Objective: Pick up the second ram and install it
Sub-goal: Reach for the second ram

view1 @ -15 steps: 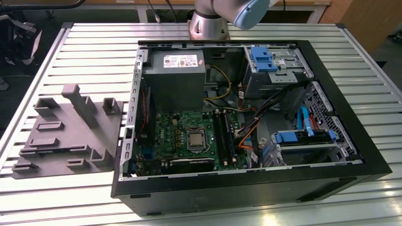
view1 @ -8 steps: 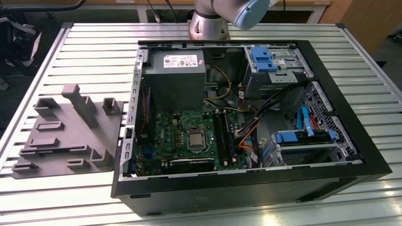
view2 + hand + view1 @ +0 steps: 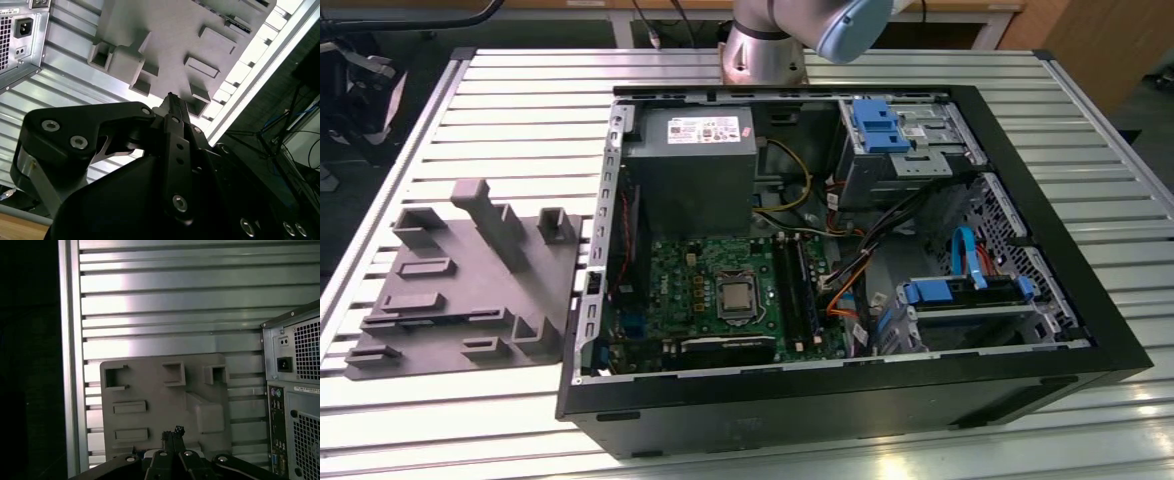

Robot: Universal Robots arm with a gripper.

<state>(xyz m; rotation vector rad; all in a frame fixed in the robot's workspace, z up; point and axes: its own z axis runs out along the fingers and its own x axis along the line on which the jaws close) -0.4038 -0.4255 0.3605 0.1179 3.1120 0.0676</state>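
Fingers of the gripper are pressed together with nothing between them. We see this in both wrist views. We look down from high over the grey tray. It lies on the table, just beside the case.

We cannot find the ram for sure. The tray's pockets look bare in the first wrist view. A dark strip at one end of the tray in the second wrist view may be it, but we cannot tell. So we think the picking step has hardly begun.

To do it well, we think the fingers must be apart before they go low. They should hold the ram by its two flat sides and keep it level. A tilted ram would not sit right in the slots.

Above the tray we have lots of room. Low down, the tray's posts stick up and could bump us. The case wall stands close beside the tray. Inside the case, wires lie just beside the slots, so room there is tight.
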